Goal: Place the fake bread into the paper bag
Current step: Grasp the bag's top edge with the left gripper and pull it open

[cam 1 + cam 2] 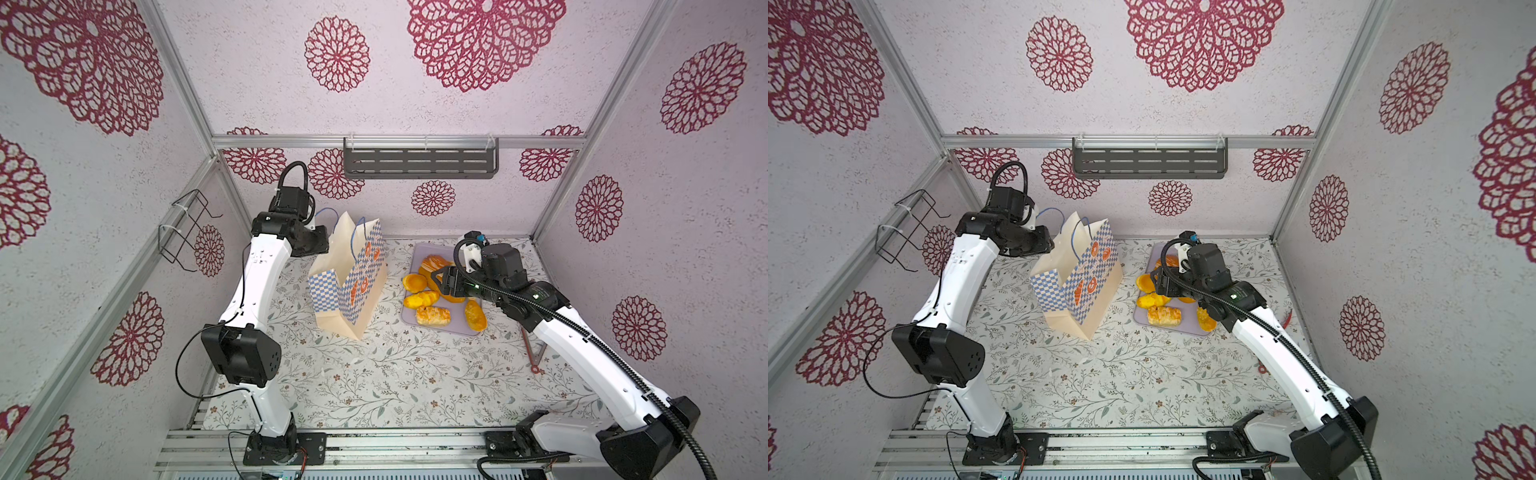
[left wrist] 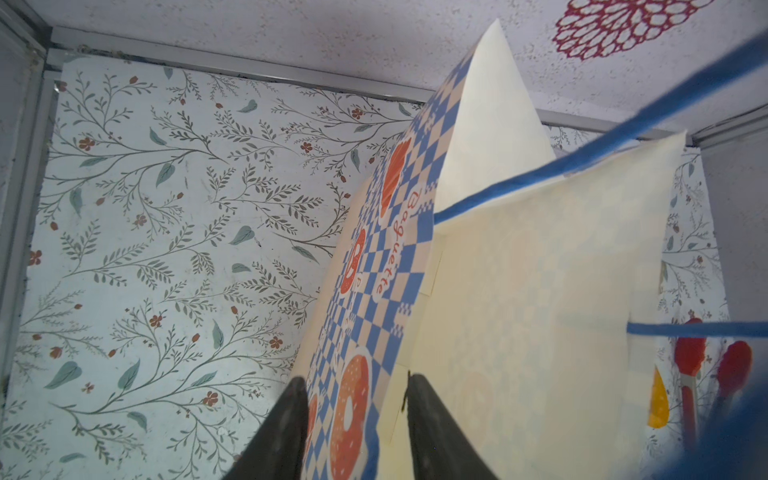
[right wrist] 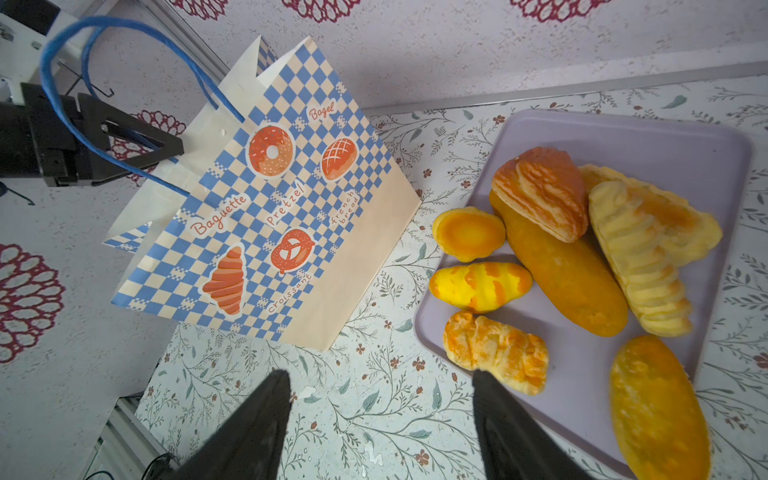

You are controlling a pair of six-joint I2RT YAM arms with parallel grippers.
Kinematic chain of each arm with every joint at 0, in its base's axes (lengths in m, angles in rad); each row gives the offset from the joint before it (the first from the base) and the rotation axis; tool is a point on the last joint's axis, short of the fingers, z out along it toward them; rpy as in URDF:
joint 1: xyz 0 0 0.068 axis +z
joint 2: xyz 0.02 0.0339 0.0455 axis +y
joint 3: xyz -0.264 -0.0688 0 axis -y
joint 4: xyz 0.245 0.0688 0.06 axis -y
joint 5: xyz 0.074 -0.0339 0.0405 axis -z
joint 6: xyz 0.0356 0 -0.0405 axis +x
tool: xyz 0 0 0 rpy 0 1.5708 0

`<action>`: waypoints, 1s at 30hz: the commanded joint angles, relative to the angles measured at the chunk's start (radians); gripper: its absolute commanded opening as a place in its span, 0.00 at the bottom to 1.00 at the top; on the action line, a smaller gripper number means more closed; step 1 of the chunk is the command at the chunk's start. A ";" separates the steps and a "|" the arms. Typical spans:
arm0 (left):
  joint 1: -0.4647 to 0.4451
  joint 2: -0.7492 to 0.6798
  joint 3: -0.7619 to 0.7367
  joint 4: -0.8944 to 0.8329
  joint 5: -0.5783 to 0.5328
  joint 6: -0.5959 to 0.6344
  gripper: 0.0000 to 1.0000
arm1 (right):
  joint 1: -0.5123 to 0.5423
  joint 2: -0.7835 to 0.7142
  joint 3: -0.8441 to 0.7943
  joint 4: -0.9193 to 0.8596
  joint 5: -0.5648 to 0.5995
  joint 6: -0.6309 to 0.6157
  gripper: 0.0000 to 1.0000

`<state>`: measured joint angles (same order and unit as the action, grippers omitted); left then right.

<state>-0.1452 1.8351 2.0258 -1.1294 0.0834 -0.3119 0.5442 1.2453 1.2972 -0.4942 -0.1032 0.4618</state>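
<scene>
The paper bag, cream with blue chequers and orange motifs, stands left of the lilac tray. Its mouth is open. My left gripper is at the bag's rim. One chequered wall runs between its jaws, which stand apart. A blue cord handle loops over that gripper. Several pieces of fake bread lie on the tray, among them a striped yellow bun, a flaky pastry and a long loaf. My right gripper hovers open and empty over the tray's left edge.
Red tongs lie on the floral table right of the tray. A grey slotted shelf hangs on the back wall. A black wire rack sticks out from the left wall.
</scene>
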 commanded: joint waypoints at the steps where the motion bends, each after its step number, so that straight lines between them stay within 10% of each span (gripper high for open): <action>1: -0.026 0.006 -0.023 0.018 -0.020 -0.008 0.35 | 0.000 -0.017 0.015 0.015 0.041 -0.031 0.72; 13: -0.043 -0.103 -0.125 0.046 -0.094 -0.122 0.00 | -0.024 -0.046 0.006 0.016 0.059 -0.054 0.72; 30: -0.079 -0.448 -0.530 0.251 0.041 -0.472 0.00 | -0.109 -0.023 0.034 -0.020 0.020 -0.057 0.76</action>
<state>-0.2138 1.4223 1.5436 -0.9783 0.0620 -0.7044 0.4492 1.2289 1.2976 -0.5102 -0.0719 0.4179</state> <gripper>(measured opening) 0.049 0.759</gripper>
